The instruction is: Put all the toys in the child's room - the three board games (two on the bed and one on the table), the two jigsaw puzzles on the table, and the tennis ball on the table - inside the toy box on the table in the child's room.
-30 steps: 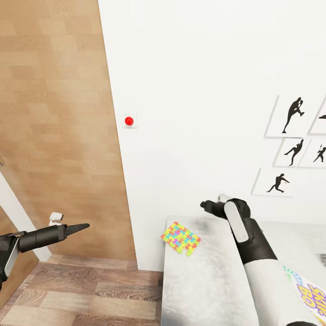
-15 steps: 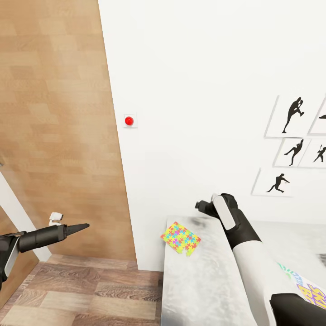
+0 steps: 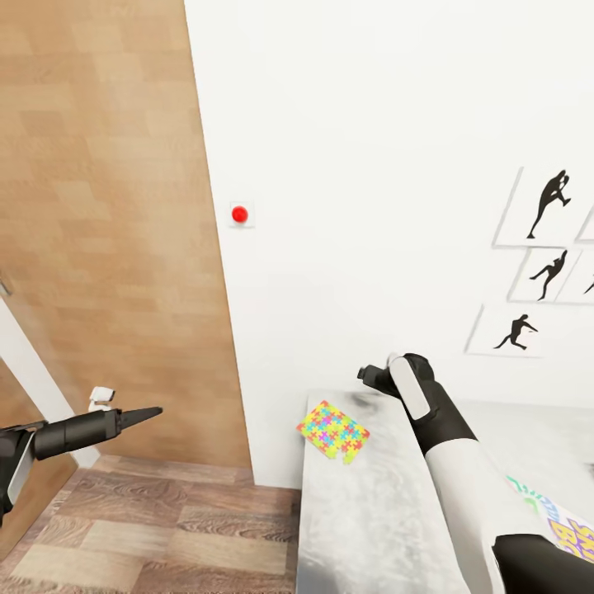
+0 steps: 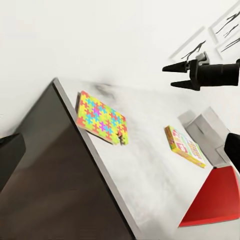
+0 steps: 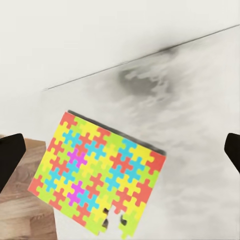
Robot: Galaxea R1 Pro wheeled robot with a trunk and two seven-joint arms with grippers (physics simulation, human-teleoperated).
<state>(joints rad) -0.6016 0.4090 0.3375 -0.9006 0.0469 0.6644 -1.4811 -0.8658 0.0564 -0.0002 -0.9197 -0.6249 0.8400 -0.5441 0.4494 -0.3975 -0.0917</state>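
Observation:
One jigsaw puzzle [image 3: 332, 430], a thin bright mosaic square, lies flat at the left end of the pale grey table [image 3: 371, 511]. My right gripper [image 3: 369, 377] hovers open just beyond it, near the wall, holding nothing. In the right wrist view the jigsaw puzzle [image 5: 97, 172] lies between the spread fingertips [image 5: 10, 160], some way below them. My left gripper [image 3: 144, 412] is open and empty over the floor, well to the left of the table. The colourful Skip-Bo board game [image 3: 569, 532] [image 4: 186, 146] lies further along the table. A grey bin [image 4: 207, 131], seemingly the toy box, stands past it.
A white wall [image 3: 371, 165] with black baseball-player pictures [image 3: 549, 202] rises right behind the table. A wooden door [image 3: 107, 231] stands to the left over wood-plank floor [image 3: 165, 528]. A red button [image 3: 240, 214] is on the wall. A red chair part [image 4: 215, 200] is near the table.
One second ago my right gripper was slightly further right; it moved a little left toward the puzzle's end of the table, then held. The head view has shifted slightly. The left arm is still.

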